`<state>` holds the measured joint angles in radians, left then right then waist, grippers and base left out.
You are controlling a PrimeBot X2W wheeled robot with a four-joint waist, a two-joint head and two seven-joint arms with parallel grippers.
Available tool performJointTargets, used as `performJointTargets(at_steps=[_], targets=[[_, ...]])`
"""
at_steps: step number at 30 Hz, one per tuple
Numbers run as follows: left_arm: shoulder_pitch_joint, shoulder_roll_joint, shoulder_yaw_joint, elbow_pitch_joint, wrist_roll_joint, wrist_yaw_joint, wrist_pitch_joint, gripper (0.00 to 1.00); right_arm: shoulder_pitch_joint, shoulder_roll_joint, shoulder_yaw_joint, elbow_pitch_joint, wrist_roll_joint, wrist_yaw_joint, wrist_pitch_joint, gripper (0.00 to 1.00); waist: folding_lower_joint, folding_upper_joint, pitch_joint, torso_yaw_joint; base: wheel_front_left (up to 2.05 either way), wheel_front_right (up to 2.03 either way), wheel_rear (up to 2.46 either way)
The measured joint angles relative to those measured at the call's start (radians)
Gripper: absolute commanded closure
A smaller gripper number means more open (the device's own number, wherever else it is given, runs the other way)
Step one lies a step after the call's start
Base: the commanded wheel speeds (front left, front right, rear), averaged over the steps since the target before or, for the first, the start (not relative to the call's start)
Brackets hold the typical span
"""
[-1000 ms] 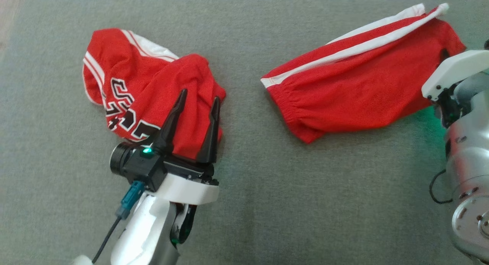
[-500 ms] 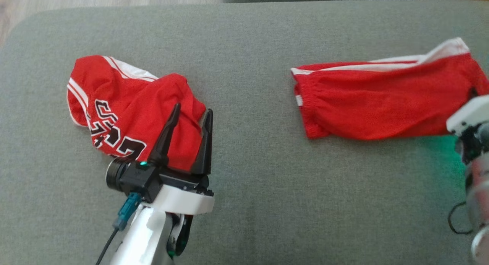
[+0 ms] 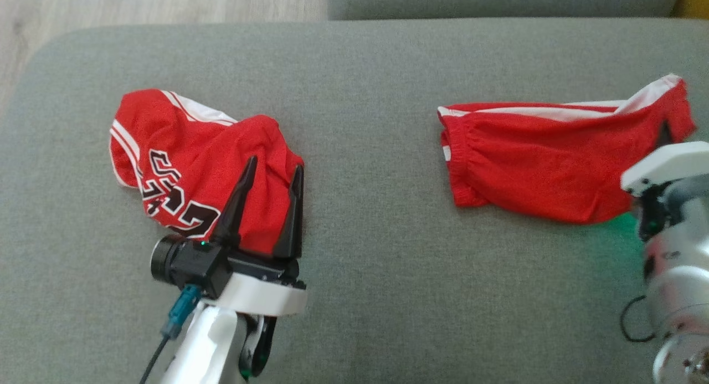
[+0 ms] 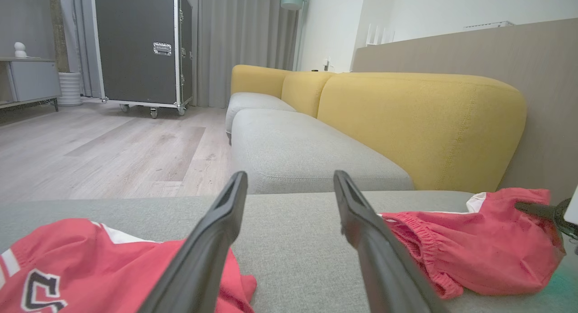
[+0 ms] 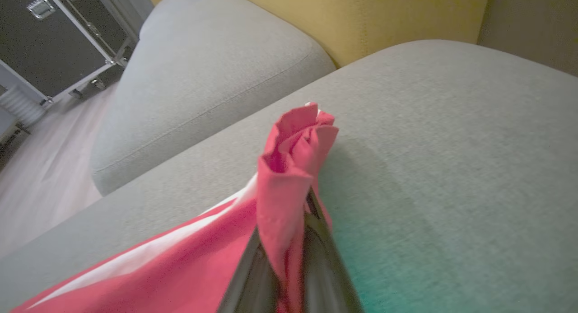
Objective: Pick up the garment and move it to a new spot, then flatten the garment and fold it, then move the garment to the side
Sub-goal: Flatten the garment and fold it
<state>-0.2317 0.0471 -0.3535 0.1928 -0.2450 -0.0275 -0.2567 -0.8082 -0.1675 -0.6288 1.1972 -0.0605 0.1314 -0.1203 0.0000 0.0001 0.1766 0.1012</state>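
Shorts (image 3: 543,173) are more bunched up than before, well right of the jersey (image 3: 183,157) on the cushion (image 3: 365,123), the right claw (image 5: 289,259) clamping tight on their end; left claw (image 3: 275,163) is hovering spread wide over the jersey.

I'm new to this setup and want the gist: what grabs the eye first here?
Two bright red garments lie on the grey sofa cushion: a crumpled jersey with dark lettering at the left, and white-striped shorts at the right. The right gripper is pinched shut on a bunched corner of the shorts, while the left gripper hovers open by the jersey's near edge.
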Motion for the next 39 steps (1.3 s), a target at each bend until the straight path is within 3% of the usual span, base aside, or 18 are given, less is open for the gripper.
performJointTargets(at_steps=[5,10,19,27,31,32,33,39], targets=[[0.036,0.0,0.009,0.011,0.008,0.0,0.0,0.0,-0.001,0.047,0.11,-0.005,0.08,0.0,-0.042,1.0,0.0,0.0,-0.04,0.009,0.0,0.0,0.0],[0.057,0.0,0.023,0.017,0.008,0.0,0.0,0.0,0.001,0.091,0.288,-0.038,0.206,0.0,-0.068,1.0,-0.0001,0.0,-0.08,0.021,0.0,0.0,0.0],[0.093,0.001,0.03,0.021,0.009,0.0,0.0,0.0,0.154,0.1,0.764,-0.24,0.545,0.0,-0.054,1.0,0.0,0.0,-0.114,0.073,0.0,0.0,0.0],[0.116,0.001,0.037,0.022,0.018,0.0,0.0,0.0,0.242,0.087,0.983,-0.279,0.64,0.0,-0.022,1.0,0.0,0.0,-0.135,0.103,0.0,0.0,0.0],[0.121,0.001,0.045,0.022,0.018,0.0,0.0,0.0,0.247,0.068,1.056,-0.228,0.64,0.0,0.006,1.0,0.0,0.0,-0.137,0.099,0.0,0.0,0.0],[0.122,0.001,0.049,0.022,0.018,0.0,0.0,0.0,0.247,0.063,1.075,-0.207,0.629,0.0,0.007,0.63,0.0,0.0,-0.136,0.095,0.0,0.0,0.0],[0.122,0.001,0.052,0.021,0.018,0.0,0.0,0.0,0.247,0.06,1.084,-0.191,0.617,0.0,0.006,0.0,0.0,0.0,-0.135,0.091,0.0,0.0,0.0],[0.122,0.001,0.064,0.02,0.017,0.001,0.0,0.0,0.237,0.067,1.126,-0.168,0.617,0.0,-0.021,0.0,0.0001,0.0,-0.133,0.05,0.0,0.0,0.0]])
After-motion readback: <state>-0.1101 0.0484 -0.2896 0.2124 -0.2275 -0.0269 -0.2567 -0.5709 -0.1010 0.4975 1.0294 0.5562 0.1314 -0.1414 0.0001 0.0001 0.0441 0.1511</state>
